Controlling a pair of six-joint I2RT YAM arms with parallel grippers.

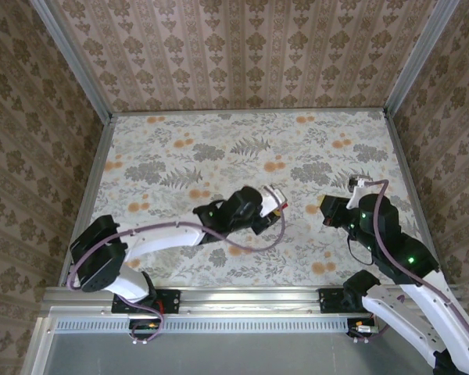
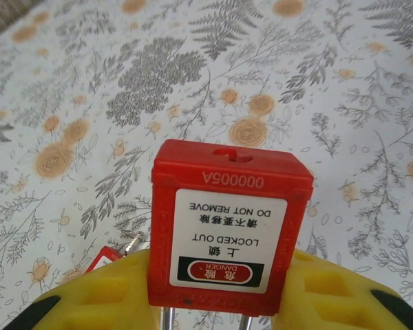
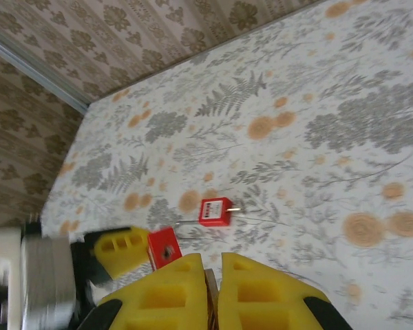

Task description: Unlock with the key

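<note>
The red padlock [image 2: 230,227] is off the table, clamped by its sides in the left gripper [image 2: 220,295], whose yellow fingers [image 2: 103,295] are closed on the body. It is held shackle-end inward, so the keyhole face [image 2: 233,152] points away from the wrist (hence the warning label reads upside down). This leaves the slot free for an approach from the other side. Facing it, near but apart, the right gripper [image 3: 212,267] has its fingers almost together on a thin metal strip, which I take for the key [image 3: 210,289]. Pinched so, its blade would lead toward the lock. A second red padlock [image 3: 215,211] lies on the flowered table [image 2: 344,82] near the left fingers. Insertion is not yet begun.
</note>
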